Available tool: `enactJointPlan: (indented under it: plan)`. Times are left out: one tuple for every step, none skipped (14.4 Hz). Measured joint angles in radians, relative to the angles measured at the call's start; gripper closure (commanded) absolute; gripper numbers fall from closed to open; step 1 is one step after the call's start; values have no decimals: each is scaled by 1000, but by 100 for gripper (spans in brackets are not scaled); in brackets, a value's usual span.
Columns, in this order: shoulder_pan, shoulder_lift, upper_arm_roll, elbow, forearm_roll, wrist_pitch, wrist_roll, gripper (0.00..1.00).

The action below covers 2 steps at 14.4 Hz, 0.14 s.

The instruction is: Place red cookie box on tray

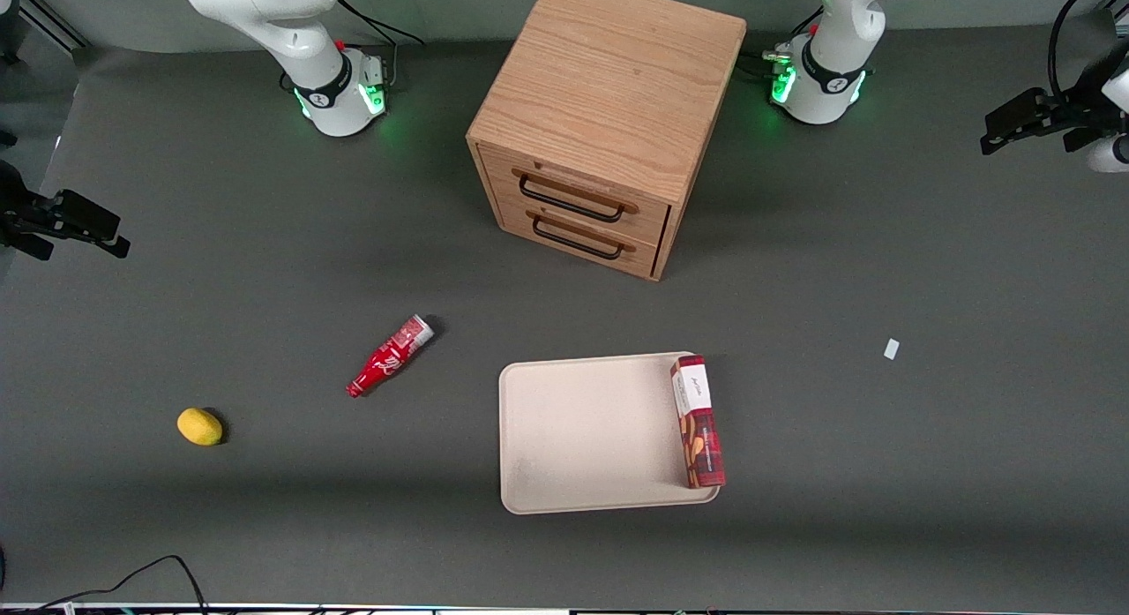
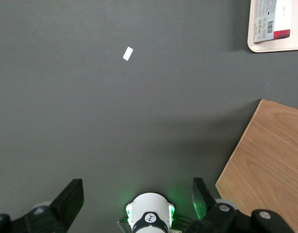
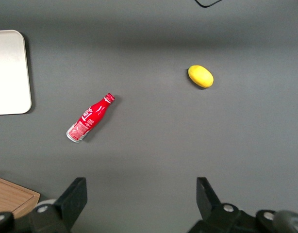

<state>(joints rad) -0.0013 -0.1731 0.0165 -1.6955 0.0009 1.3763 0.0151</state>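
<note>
Red cookie box (image 1: 699, 421) lies flat on the tray (image 1: 582, 434), along the tray edge nearest the working arm's end of the table, its white end panel pointing toward the wooden drawer cabinet (image 1: 600, 121). We see the gripper (image 2: 138, 191) well apart from the box, raised above bare table, fingers (image 2: 71, 196) spread and holding nothing.

No text can be read. The box (image 2: 271, 20) on the tray (image 1: 582, 438) has a barcode and small print (illegible); the bottle (image 1: 389, 356) has white script, also illegible. The gripper (image 2: 138, 204), at approx. 2 o'clock from the tray, bears no markings.
</note>
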Motion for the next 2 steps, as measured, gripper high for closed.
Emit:
enactJointPlan:
  plan:
    - [0,1,4,2,0,0,27,0]
    - [0,2,6,3,0,-2,50,0]
